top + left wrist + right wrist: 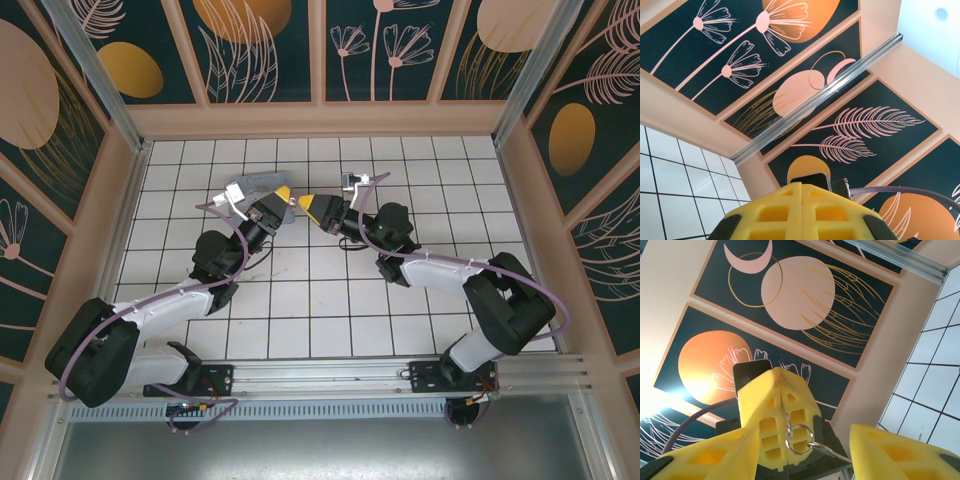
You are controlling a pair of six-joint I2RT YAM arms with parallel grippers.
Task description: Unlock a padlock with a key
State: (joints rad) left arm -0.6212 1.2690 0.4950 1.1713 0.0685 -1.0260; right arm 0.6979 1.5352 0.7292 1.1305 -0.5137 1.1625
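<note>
Above the middle of the tiled floor my two grippers meet tip to tip: the left gripper (283,194) and the right gripper (307,205). In the right wrist view, the left gripper's yellow fingers (771,405) are pressed together on a small steel key ring (800,437). The thin grey key (832,452) dangles from the ring toward the lower right. My right gripper (800,440) stands open, one finger on each side of the ring and key. In the left wrist view the left gripper (801,184) is shut. The padlock is out of view.
White tiled floor (330,300) is boxed in by peach walls with dark floral panels (390,45). Purple cables (215,215) loop off both arms. An aluminium rail (330,375) runs along the near edge by the arm bases.
</note>
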